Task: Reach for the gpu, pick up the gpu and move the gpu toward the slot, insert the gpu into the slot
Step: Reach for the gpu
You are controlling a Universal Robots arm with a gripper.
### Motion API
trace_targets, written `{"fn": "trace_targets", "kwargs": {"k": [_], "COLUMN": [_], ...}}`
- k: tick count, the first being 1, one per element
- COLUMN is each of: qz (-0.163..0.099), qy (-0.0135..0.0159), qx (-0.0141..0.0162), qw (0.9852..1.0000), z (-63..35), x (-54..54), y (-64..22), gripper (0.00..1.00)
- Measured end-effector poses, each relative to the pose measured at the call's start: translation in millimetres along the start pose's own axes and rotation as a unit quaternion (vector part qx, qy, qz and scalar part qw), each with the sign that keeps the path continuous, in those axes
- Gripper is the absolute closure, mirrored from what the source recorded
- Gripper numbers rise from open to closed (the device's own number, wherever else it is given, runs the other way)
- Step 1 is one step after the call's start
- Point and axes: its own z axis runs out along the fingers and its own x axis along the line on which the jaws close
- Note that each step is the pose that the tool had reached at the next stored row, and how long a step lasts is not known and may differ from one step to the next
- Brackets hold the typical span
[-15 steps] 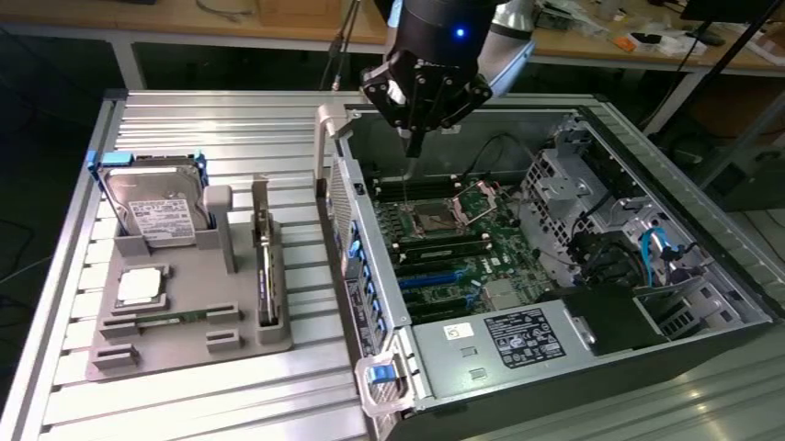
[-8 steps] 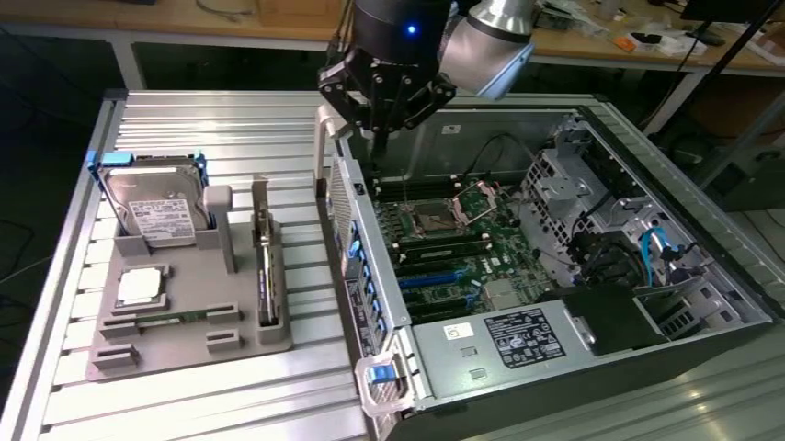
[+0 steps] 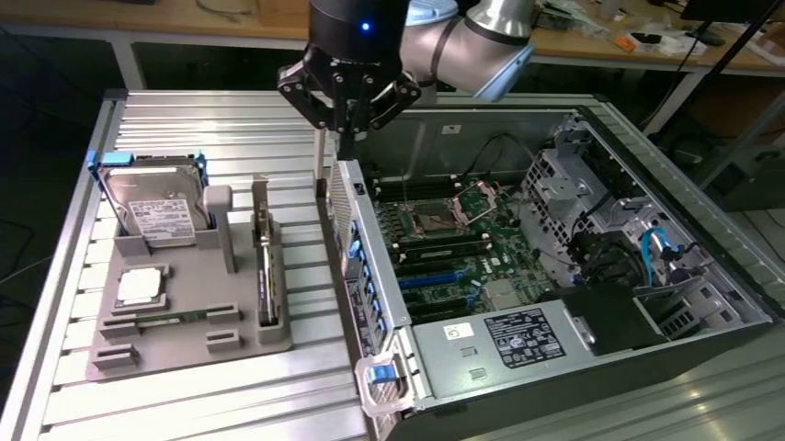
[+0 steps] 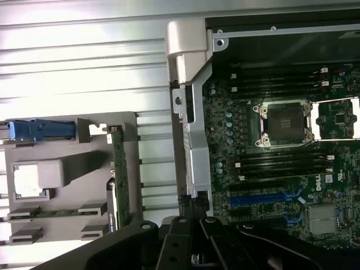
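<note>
The fingers are pressed together, tip to tip, with nothing between them. They point straight down and hang just above the far end of the computer case's near wall, apart from it.

The graphics card stands on its long edge in a gray holder on the slatted metal counter. It is below the fingers and off to the exterior view's left of them, well apart and untouched, with a strip of bare counter between it and the case wall.

Farther from the fingers on that same side, a hard drive with a white label leans in the holder behind a blue clip. A square chip and a slim green memory stick lie in front of the drive.

On the other side of the fingers the case lies open, showing the motherboard. Its empty processor socket and its blue slots are below the fingers, inside the wall. A power supply sits at the case's near end, far from the fingers.
</note>
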Motion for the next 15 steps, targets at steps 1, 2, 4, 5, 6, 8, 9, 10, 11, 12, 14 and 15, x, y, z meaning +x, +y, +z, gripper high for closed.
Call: {"fn": "trace_targets", "kwargs": {"k": [1,2,4,5,6,8,9,10,11,12,14,15], "qz": [0.000,0.000,0.000,0.000,0.000,0.000,0.000,0.000,0.000,0.000,0.000,0.000], "qy": [0.0000,0.0001,0.0000,0.0000,0.0000,0.0000,0.0001,0.0000,0.0000,0.0000,0.0000,0.0001], "qx": [0.0000,0.0000,0.0000,0.0000,0.0000,0.0000,0.0001,0.0000,0.0000,0.0000,0.0000,0.0001], "qw": [1.0000,1.0000,1.0000,1.0000,1.0000,1.0000,1.0000,1.0000,1.0000,1.0000,1.0000,1.0000], "z": [-0.2,-0.3,-0.5,-0.5,-0.6,-0.9,-1.1,-1.1,-1.2,-1.3,-1.5,-1.7], "x": [4.0,7.4,14.7,18.6,22.1,30.2,34.4,38.1,42.1,46.1,53.8,57.4], "y": [-0.3,-0.5,-1.1,-1.4,-1.7,-2.3,-2.6,-2.9,-3.2,-3.5,-4.1,-4.3], "gripper": [0.89,0.89,0.89,0.89,0.89,0.89,0.89,0.89,0.89,0.89,0.89,0.89]}}
